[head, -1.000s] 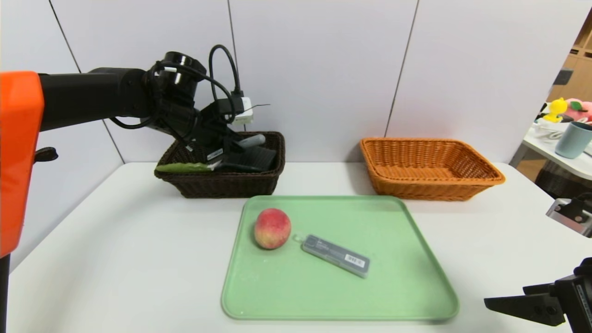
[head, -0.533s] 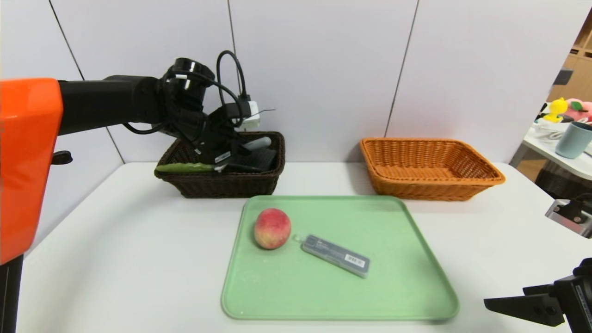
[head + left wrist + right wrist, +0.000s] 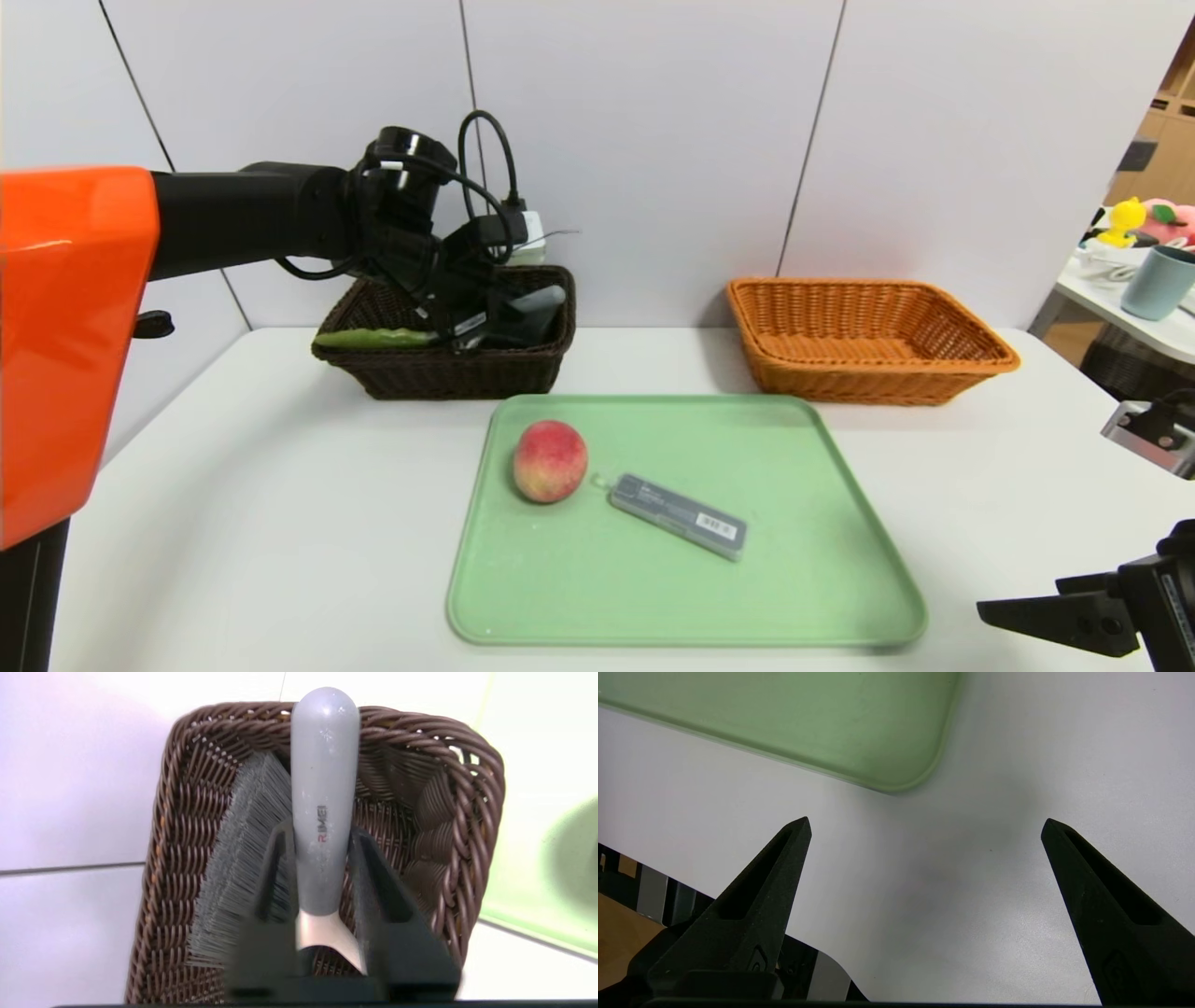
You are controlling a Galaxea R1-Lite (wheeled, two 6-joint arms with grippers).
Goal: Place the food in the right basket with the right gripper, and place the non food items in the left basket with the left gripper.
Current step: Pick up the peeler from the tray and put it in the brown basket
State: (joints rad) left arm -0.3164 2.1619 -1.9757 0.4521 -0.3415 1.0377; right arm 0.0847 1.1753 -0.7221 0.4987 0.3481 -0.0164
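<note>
My left gripper [image 3: 493, 315] reaches down into the dark brown left basket [image 3: 448, 375]. In the left wrist view its jaws [image 3: 320, 830] are shut on the grey handle of the white peeler [image 3: 324, 788], whose tip points at the basket's far wall [image 3: 420, 765]. The brush [image 3: 243, 858] lies in the basket beside it, with a green cucumber along the front rim. The peach [image 3: 550, 460] and the grey case [image 3: 679, 515] lie on the green tray [image 3: 794, 597]. The orange right basket [image 3: 868, 373] holds nothing. My right gripper [image 3: 924, 821] hangs open over the table at the near right.
The tray's corner [image 3: 878, 765] lies just beyond the right gripper. A side table with a blue cup [image 3: 1158, 280] and toys stands past the table's right edge. A white wall runs close behind both baskets.
The left arm has moved right and down, carrying the peeler deeper into the dark basket. The right arm, peach and case have not moved.
</note>
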